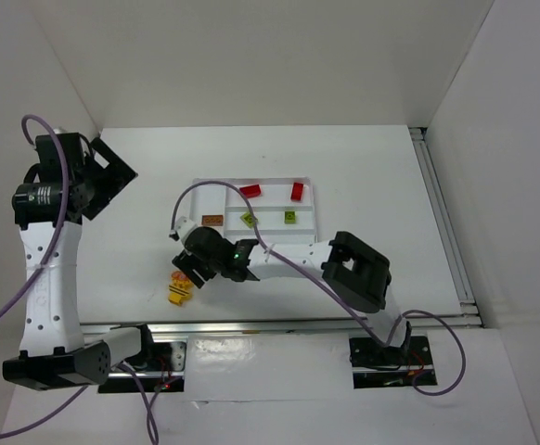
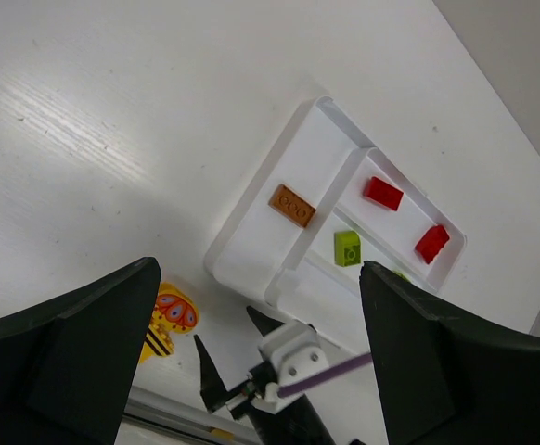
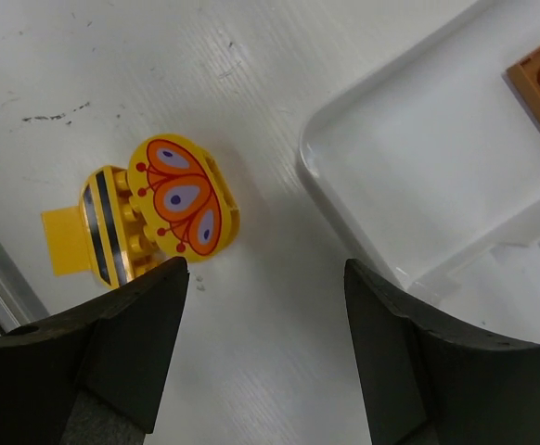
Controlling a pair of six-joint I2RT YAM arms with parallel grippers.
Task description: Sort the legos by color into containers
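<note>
Seen from above, the white tray (image 1: 219, 195) lies mid-table. Two red bricks (image 1: 250, 191) are in its far row, two green bricks (image 1: 248, 220) in the middle row, and one brown brick (image 1: 212, 220) in the tall section at its left end. The right arm covers the near row, so what lies there cannot be told. The right claw (image 1: 188, 270) hangs just off the tray's near left corner. A yellow piece (image 1: 178, 290) lies on the table (image 1: 363, 158) right beside it, outside the tray.

Only the right wrist camera shows that piece clearly (a yellow brick with black stripes joined to a rounded part printed with an orange butterfly). There it sits just off one finger, not between the two. The claw's jaws stand partly apart over bare table, holding nothing. This view catches only a corner of the tray and cuts the brown brick off at the frame edge.

The left claw (image 1: 112, 172) is up at the far left, well apart from the tray, its jaws spread wide and empty. Its camera looks down on the tray and shows both reds, the brown brick and one green plainly. The second green is mostly hidden behind the claw's own finger.
</note>
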